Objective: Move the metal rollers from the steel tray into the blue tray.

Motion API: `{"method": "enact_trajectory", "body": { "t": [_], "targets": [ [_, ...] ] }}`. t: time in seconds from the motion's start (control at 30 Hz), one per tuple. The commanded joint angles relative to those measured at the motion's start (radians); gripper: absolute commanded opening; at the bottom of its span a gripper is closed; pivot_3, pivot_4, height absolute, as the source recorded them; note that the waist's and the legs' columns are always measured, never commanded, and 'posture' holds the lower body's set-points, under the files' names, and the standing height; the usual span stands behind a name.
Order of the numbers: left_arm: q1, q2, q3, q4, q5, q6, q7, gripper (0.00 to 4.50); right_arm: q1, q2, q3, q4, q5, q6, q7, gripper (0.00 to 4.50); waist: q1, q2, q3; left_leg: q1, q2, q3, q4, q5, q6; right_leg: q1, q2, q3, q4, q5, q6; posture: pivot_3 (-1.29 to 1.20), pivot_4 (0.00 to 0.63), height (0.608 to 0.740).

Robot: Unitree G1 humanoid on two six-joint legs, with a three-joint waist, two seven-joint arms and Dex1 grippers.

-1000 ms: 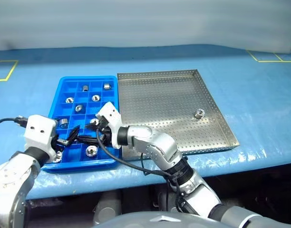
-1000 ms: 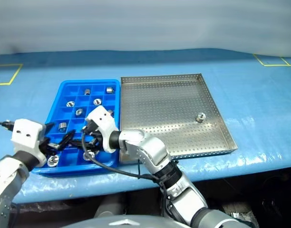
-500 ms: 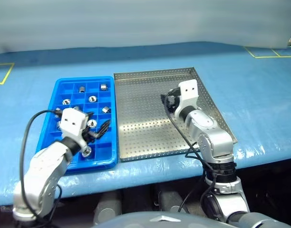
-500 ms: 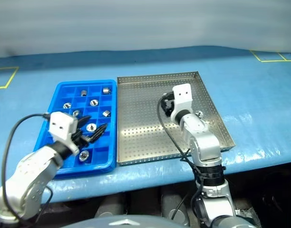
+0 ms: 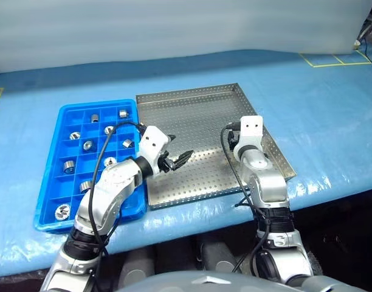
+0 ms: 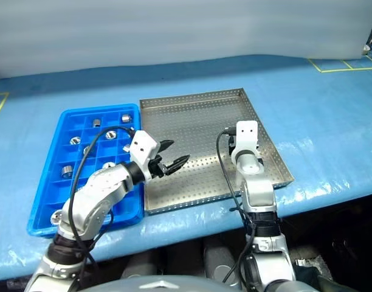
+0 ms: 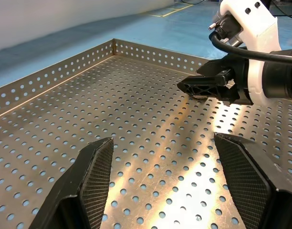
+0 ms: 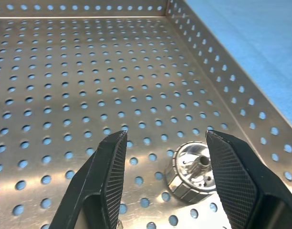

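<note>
The right gripper (image 8: 162, 183) is hovering with fingers spread around 1 metal roller (image 8: 191, 171) near the steel tray (image 5: 192, 121) right rim. Advise lowering squarely before closing. The left gripper (image 6: 172, 159), fingers spread, is holding nothing; blue tray (image 5: 49, 188) sits left.

The scene is bright and evenly lit from above, with only soft, weak shadows on the tabletop (image 5: 332, 103). In the left wrist view the steel tray (image 7: 136, 119) shows warm streaks of glare on its floor, and the near fingers (image 7: 96, 176) are a little soft while the tray behind is sharp. In the right wrist view the roller (image 8: 191, 172) shines with small highlights and the picture is sharp.
</note>
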Motion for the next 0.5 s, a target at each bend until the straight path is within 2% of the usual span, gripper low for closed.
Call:
{"method": "enact_trajectory", "body": {
  "t": [0.03, 0.5],
  "targets": [
    [0.014, 0.003, -0.013, -0.020, 0.013, -0.023, -0.005, 3.66, -0.024, 0.019, -0.036, 0.024, -0.013, -0.052, -0.048, 2.75, -0.002, 0.000, 0.000, 0.000, 0.000, 0.001, 0.000, 0.000, 0.000, 0.000, 0.000, 0.001, 0.000, 0.000, 0.000, -0.10, 0.150, 0.740],
    [0.073, 0.005, -0.014, -0.053, 0.033, -0.014, 0.014, 3.66, -0.068, 0.134, -0.164, 0.134, 0.078, -0.088, -0.111, 2.75, 0.001, 0.001, 0.000, 0.000, 0.000, 0.002, 0.001, 0.000, 0.000, 0.000, 0.000, 0.002, 0.000, 0.000, 0.002, -0.06, 0.150, 0.740]
  ]
}}
